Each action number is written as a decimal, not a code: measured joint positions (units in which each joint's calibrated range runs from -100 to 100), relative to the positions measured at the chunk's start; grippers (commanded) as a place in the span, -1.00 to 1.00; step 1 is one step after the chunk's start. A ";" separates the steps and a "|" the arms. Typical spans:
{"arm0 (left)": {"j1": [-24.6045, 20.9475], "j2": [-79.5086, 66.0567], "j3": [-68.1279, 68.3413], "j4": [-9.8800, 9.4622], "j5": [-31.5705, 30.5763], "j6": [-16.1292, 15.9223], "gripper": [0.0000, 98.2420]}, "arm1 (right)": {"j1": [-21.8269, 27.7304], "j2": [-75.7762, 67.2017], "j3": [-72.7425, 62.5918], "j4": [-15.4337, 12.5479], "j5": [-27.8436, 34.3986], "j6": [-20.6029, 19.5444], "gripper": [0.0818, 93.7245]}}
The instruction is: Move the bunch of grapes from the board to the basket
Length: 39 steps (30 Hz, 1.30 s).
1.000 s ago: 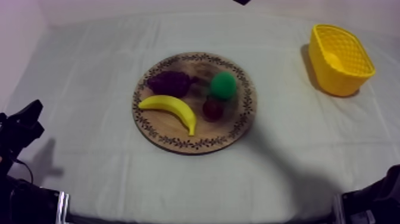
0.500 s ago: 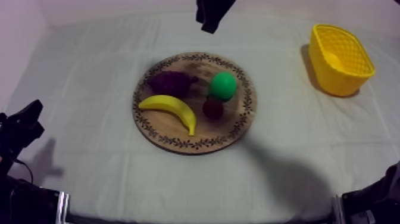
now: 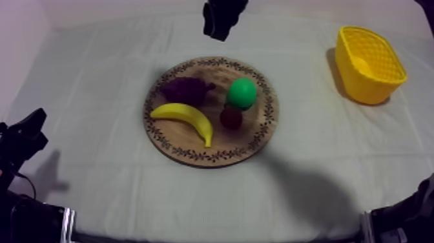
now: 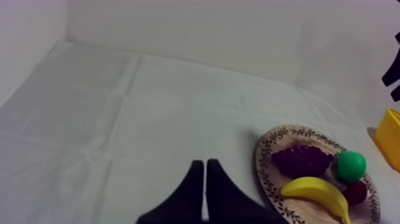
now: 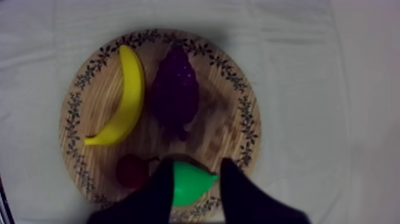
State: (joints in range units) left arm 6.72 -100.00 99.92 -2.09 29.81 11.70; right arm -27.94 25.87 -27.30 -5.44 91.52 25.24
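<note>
The right gripper (image 5: pixel 198 168) is hovering above the wooden board (image 5: pixel 229 128), at the upper middle of the top view, its fingers spread and gripping nothing. The left gripper (image 4: pixel 205 164) is resting at the lower left, fingers pressed together. The bunch of grapes (image 5: pixel 174 92), dark purple, knobbly and tapering, is lying on the board just beside the banana (image 5: pixel 125 101). One bunch, one banana, one pear (image 5: pixel 189 182) and one small red fruit (image 5: pixel 132 170) are sharing the single board; one yellow basket (image 3: pixel 369 64) is standing at the upper right, well apart.
</note>
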 measured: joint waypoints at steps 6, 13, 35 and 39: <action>0.00 0.00 0.00 0.00 0.00 0.00 -1.00 | 0.00 1.20 -0.45 -0.43 -0.05 0.64 0.30; 0.00 0.00 0.00 0.00 0.00 0.00 -1.00 | 0.14 3.42 -2.15 -1.57 -0.74 1.51 0.38; 0.00 0.00 0.00 0.00 0.00 0.00 -1.00 | 0.51 17.53 -10.99 -6.12 -2.40 5.38 0.40; 0.00 0.00 0.00 0.00 0.00 0.00 -1.00 | 0.56 20.77 -13.60 -6.14 -2.19 5.57 0.38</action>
State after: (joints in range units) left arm 6.72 -100.00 99.92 -2.09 29.81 11.70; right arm -27.38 46.64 -40.90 -11.58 89.33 30.82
